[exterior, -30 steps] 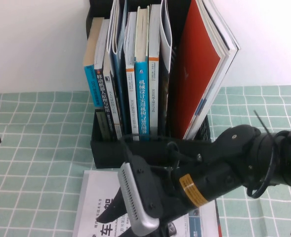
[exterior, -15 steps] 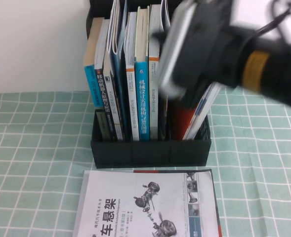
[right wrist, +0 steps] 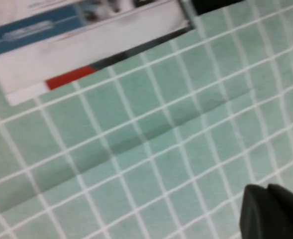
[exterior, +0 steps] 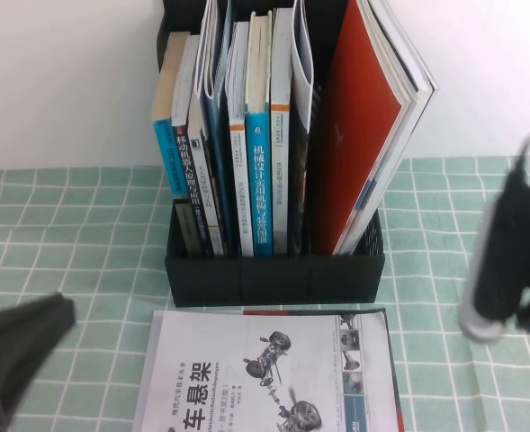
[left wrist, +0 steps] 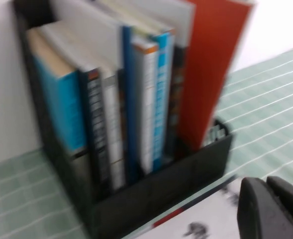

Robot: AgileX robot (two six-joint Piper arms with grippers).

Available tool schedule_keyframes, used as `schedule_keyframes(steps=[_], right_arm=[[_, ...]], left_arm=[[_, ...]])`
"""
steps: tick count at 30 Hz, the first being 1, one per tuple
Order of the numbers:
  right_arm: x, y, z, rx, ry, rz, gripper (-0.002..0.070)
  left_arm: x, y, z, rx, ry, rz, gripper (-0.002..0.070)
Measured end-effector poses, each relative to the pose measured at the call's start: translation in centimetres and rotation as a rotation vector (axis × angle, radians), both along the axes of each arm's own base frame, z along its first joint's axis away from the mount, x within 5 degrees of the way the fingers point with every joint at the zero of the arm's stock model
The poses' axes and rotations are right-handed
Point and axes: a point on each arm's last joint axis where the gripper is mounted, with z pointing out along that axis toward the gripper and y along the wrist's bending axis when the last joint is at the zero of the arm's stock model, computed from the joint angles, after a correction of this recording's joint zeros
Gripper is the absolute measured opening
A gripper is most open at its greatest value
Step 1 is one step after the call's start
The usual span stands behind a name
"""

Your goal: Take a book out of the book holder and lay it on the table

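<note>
Jaws first, L to R: left gripper [left wrist: 273,206] looks closed on nothing, fingers pressed together in its wrist view; it hangs well above the table's near-left, dark blur in the high view. Right gripper [right wrist: 273,211] is clenched too and holds nothing, hanging over bare cloth at the right edge, well apart from the holder.

Holder [exterior: 273,270] stands mid-table at the back, packed w/ upright books; red magazine [exterior: 363,135] leans in its right slot.

Book [exterior: 265,373] already lies flat, cover up, on the table [exterior: 76,243] just in front of the holder's low wall, near it but not touching as far as I can tell. So the job looks done, both arms clear.

Handling guess: thin softcover, light, floppy, prob. a slick cover. Flat on cloth it gives no edge to pinch; best bet is the spine side or a corner slid off first, else it'll droop and bend.
</note>
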Motion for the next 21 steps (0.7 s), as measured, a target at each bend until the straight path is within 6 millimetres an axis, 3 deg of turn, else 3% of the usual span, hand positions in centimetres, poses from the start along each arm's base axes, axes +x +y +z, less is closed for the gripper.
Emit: schedule_keyframes(steps=[11,16,21], right_arm=[[-6.5,-4.1,-6.7,0.407,-0.101,-0.036,-0.0001],[-8.5,-5.7,-9.3,0.498,-0.141,-0.029,-0.0001],[-9.8,-6.2,-10.6,0.564,-0.044,-0.098,-0.0001]], left_arm=[[-1.3,-1.2,-4.9,-0.122,-0.042,-0.19,-0.0003],[-1.3,-1.2,-5.4,-0.109,-0.046,-0.199,-0.0003],[-1.3,-1.2,-5.5,-0.107,-0.048,-0.199,-0.0003]])
